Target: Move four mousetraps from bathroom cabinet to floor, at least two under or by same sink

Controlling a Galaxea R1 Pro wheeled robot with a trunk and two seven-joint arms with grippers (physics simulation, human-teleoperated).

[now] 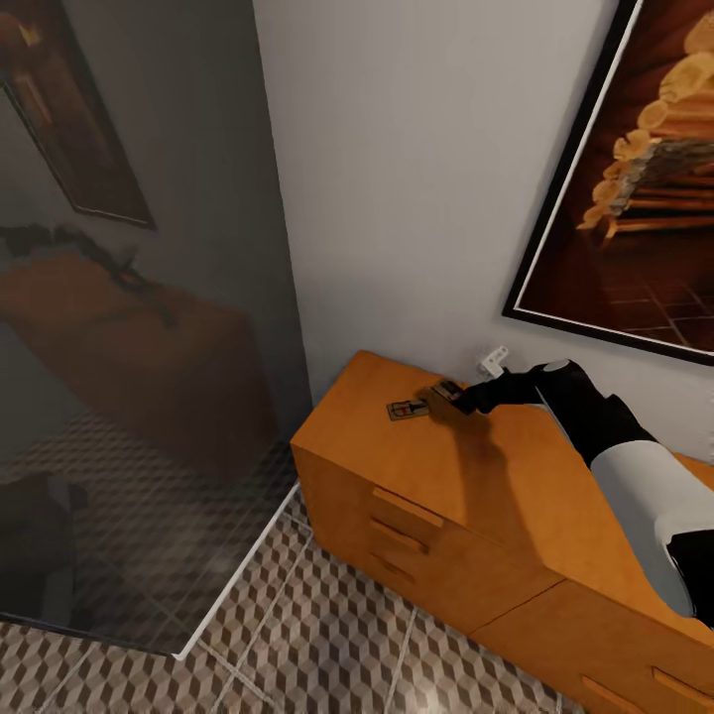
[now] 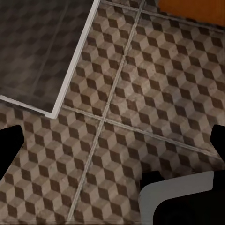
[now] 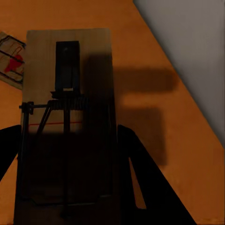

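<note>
A plain grey wall [image 1: 416, 178] is hung with a dark-framed picture [image 1: 635, 188]. A smoked glass panel [image 1: 139, 327] is set at the left, edged in white.

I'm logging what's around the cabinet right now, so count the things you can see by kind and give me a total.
Mousetraps: 2, one lying on the cabinet top, one at the right gripper
Cabinet: 1
Framed picture: 1
Glass panel: 1
Total: 5
</note>
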